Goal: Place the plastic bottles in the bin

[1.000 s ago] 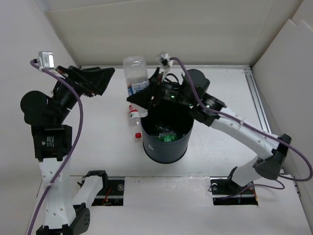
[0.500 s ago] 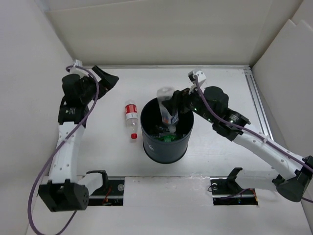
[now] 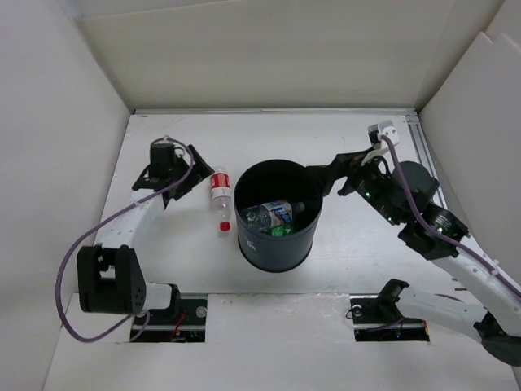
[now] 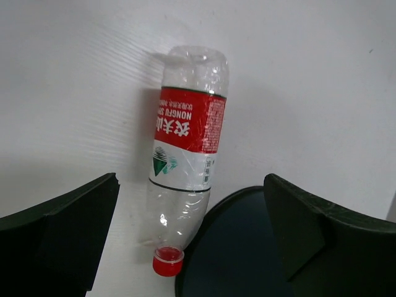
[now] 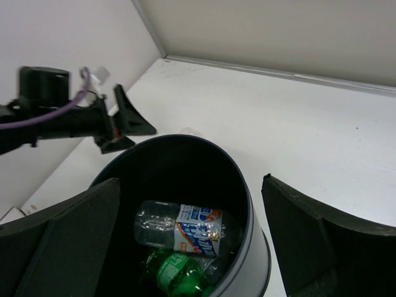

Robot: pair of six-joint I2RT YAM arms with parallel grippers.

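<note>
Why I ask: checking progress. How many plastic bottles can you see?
3: a red-label bottle lying beside the bin; a blue-label bottle and a green bottle inside it. More may be hidden underneath.

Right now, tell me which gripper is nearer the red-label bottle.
Left. The left gripper sits just beside the bottle, fingers open toward it; the right gripper is across the bin.

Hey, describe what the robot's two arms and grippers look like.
Both arms have white links with black joints: left arm, right arm. A purple cable runs along each. The left gripper and right gripper are black with broad wedge-shaped fingers.
</note>
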